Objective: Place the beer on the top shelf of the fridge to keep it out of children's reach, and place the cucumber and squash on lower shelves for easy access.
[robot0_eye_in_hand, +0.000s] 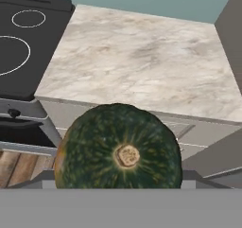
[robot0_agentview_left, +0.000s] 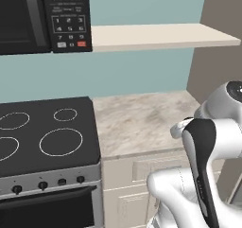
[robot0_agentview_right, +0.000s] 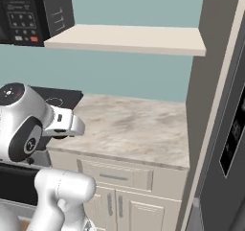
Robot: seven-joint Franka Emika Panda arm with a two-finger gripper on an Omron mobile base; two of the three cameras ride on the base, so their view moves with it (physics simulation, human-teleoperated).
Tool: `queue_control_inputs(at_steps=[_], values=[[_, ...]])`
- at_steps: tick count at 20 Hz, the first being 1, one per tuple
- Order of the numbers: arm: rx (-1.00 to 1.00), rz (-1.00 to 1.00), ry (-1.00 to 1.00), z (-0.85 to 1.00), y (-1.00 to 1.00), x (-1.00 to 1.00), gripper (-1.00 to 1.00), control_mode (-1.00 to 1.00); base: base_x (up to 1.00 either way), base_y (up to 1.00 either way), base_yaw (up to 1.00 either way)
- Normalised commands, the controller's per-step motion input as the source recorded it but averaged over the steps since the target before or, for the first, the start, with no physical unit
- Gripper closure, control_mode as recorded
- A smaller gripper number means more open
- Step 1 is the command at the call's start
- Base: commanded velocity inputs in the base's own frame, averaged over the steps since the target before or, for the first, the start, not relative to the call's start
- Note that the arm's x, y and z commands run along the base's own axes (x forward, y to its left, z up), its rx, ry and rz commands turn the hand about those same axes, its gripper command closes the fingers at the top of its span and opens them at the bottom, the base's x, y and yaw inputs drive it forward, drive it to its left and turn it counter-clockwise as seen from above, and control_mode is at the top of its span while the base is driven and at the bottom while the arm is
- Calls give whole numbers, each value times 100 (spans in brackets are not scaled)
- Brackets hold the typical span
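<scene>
the squash (robot0_eye_in_hand: 118,146), a small round dark olive-green ball with paler stripes and a tan stem scar, sits right at the bottom of the hand view, filling the place where the fingers would rise, with its stem scar facing the camera. we judge it is held between the fingers, which stand wide around its body, though the tips themselves are hidden behind it, so we cannot see the contact. it hangs in the air in front of the pale marbled desk (robot0_eye_in_hand: 142,61), above the cream cabinet fronts, with the black glass stove top (robot0_eye_in_hand: 23,42) to one side.

being nearly a ball, the squash has no real long axis; its stem-to-base axis runs along the line of the hand, scar end toward the wrist.

what could go wrong: a round, smooth body gripped on a narrow band may roll or slip out when the arm swings toward the tall grey fridge (robot0_agentview_right: 225,129), whose door edge shows in the right base view. a fast turn or a knock against the door or the desk edge could drop it to the floor. we also cannot see any shelf from here, so it could end up on the wrong one.
</scene>
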Motion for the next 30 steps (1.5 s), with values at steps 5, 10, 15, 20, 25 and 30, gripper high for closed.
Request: queue_control_inputs(at_steps=[5,10,15,20,25,30], values=[[0,0,0,0,0,0,100,100,-70,-16,0],[0,0,0,0,0,0,100,100,-73,-20,0],[0,0,0,0,0,0,100,100,-59,-32,0],[0,0,0,0,0,0,100,100,-62,-28,0],[0,0,0,0,0,0,100,100,-47,-38,0],[0,0,0,0,0,0,100,100,-20,-49,0]])
